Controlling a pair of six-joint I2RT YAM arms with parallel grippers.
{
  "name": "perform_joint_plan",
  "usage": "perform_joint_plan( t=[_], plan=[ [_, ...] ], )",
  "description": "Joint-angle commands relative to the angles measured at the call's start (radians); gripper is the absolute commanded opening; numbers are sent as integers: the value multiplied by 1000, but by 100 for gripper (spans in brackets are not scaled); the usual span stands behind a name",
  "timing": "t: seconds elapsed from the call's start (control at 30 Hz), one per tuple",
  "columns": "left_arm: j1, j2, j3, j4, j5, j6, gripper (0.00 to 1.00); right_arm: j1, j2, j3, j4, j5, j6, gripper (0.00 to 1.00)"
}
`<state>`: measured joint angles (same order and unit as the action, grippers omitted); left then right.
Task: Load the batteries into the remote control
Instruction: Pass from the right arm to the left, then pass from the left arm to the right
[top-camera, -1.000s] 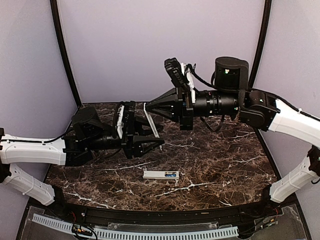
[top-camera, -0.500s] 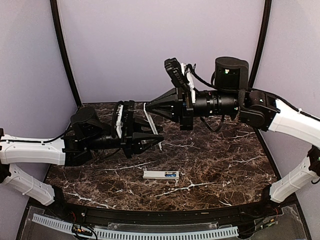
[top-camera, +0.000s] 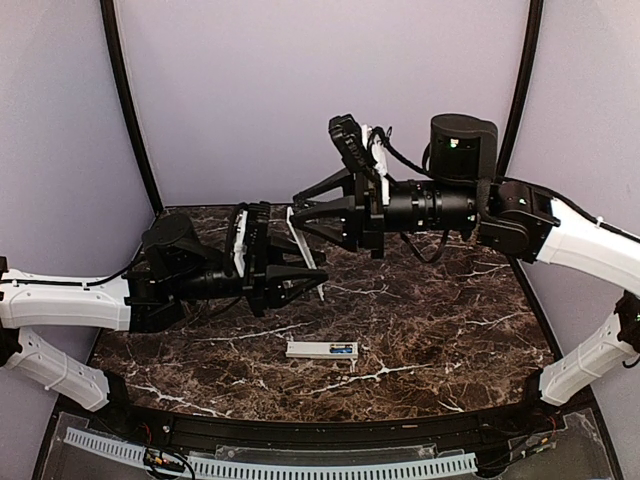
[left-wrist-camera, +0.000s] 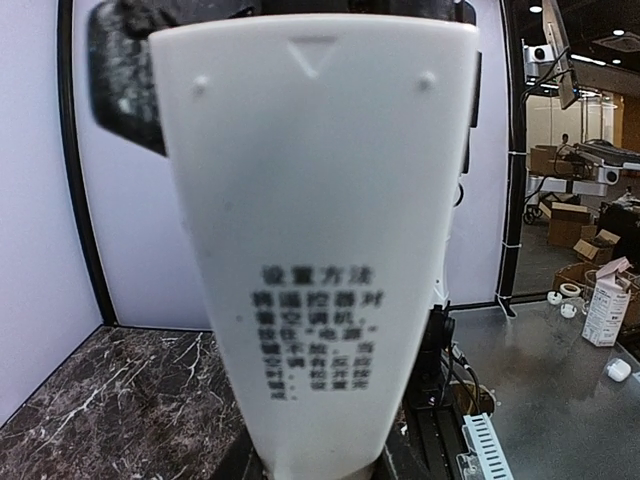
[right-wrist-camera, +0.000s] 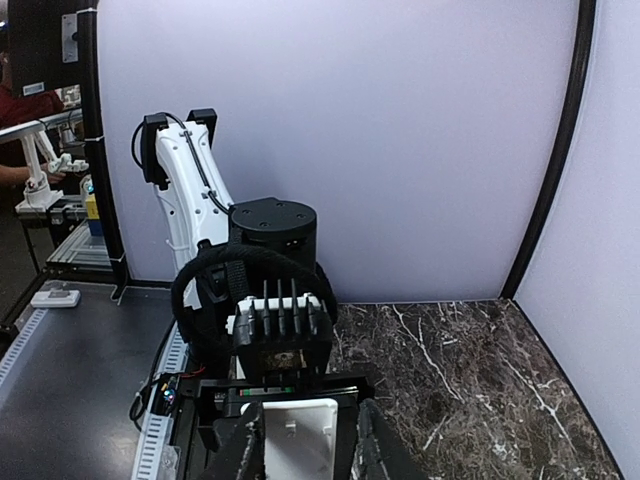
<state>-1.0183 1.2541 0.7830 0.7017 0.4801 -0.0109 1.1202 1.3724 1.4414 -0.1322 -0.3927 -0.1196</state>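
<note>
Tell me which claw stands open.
The right claw: its fingers are spread apart near one end of the remote control, whereas the left claw is clamped shut on the remote control further along.

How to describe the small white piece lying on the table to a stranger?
On the dark marble table, look near the front edge, at the middle. A short white bar lies flat, blue at its right end; the remote control, also white, is held up.

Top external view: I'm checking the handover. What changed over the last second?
The left gripper closed on the remote control; then the right gripper opened, releasing its top end. The white-and-blue piece on the table stayed put.
</note>
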Motion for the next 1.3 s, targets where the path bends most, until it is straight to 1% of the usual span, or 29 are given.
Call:
perform_joint_plan(
  t=[0.0,0.13,0.2,0.27,0.33,0.47,0.6,0.67,0.87,0.97,1.13,1.27],
  plan=[
    [-4,-31,5,-22,-31,35,16,1,-23,-20,32,42,17,37],
    [-6,-37,5,-31,-70,45,16,3,-48,-52,50,101,47,42],
    [-8,-38,9,-47,-125,54,16,6,-67,-87,76,146,80,43],
    [-9,-36,16,-64,-173,62,16,11,-93,-142,153,197,117,44],
    [-9,-30,22,-82,-216,73,16,23,-115,-197,215,263,190,44],
    [-13,-17,39,-113,-297,91,16,73,-135,-267,287,458,226,41],
    [-14,-4,44,-123,-349,94,16,107,-102,-269,318,549,259,38],
    [-14,-2,44,-124,-362,94,16,120,-74,-262,320,576,267,38],
    [-16,-8,42,-131,-377,97,16,139,5,-234,318,604,293,38],
    [-17,-11,42,-131,-380,98,16,145,32,-215,310,631,291,31],
    [-17,-8,42,-134,-376,100,16,148,64,-202,308,667,274,10],
    [-17,-8,42,-134,-375,100,16,147,77,-189,281,706,270,1]
  ],
)
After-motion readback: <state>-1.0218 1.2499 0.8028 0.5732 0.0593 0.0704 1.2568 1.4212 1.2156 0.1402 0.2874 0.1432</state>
